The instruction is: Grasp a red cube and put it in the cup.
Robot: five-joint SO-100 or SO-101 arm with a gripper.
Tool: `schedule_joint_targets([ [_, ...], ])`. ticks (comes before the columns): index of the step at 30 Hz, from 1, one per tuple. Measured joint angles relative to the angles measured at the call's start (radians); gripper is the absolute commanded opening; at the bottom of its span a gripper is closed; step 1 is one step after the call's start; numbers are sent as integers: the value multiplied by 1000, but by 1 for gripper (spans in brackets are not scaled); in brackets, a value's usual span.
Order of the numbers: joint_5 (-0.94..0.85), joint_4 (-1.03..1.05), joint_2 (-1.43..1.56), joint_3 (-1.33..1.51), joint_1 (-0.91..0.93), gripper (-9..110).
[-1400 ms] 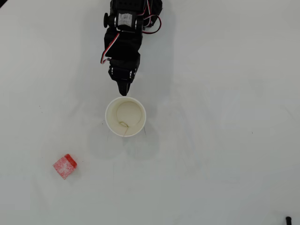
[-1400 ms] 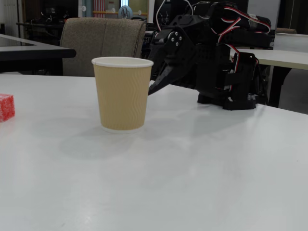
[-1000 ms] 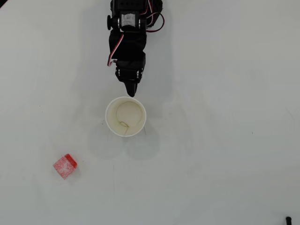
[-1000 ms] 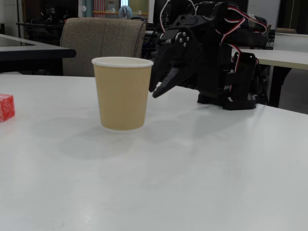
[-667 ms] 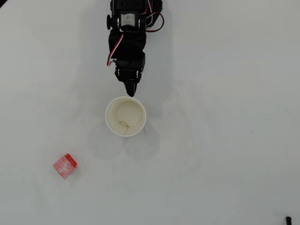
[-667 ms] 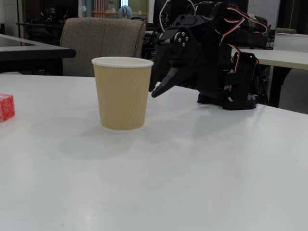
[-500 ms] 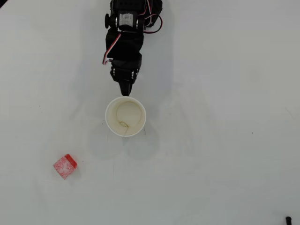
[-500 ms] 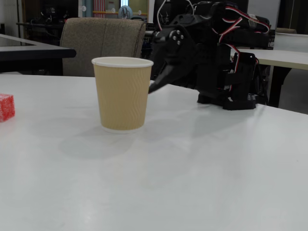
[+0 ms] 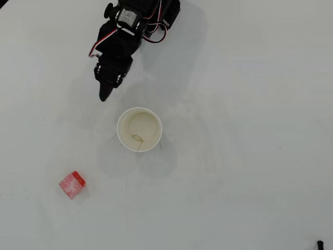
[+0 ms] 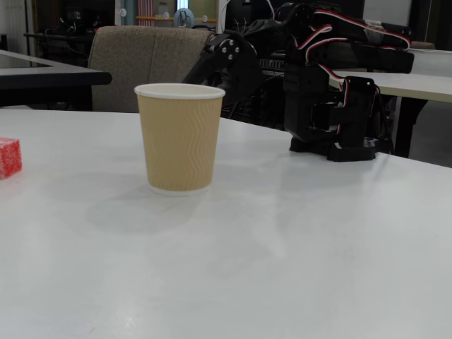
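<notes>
The red cube (image 9: 72,185), speckled whitish, lies on the white table at the lower left of the overhead view, well apart from the cup. It also shows at the left edge of the fixed view (image 10: 8,157). The cup (image 9: 139,129) stands upright mid-table, empty, with a cream inside. In the fixed view (image 10: 180,138) its outside is tan and ribbed. My gripper (image 9: 105,95) hangs above the table just up-left of the cup, fingers together in a point, holding nothing. In the fixed view its tip is hidden behind the cup.
The black arm and its base (image 10: 339,106) stand at the table's far side. A small dark object (image 9: 320,244) sits at the overhead view's bottom right corner. A chair (image 10: 148,49) and other tables stand behind.
</notes>
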Motion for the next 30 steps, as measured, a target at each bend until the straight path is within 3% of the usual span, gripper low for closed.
schedule_joint_targets([
  [11, -201, -118, -413, -190, 83, 0],
  [21, -626, -150, -816, -540, 86, 0],
  [30, -1012, -299, -1238, -815, 54, 0],
])
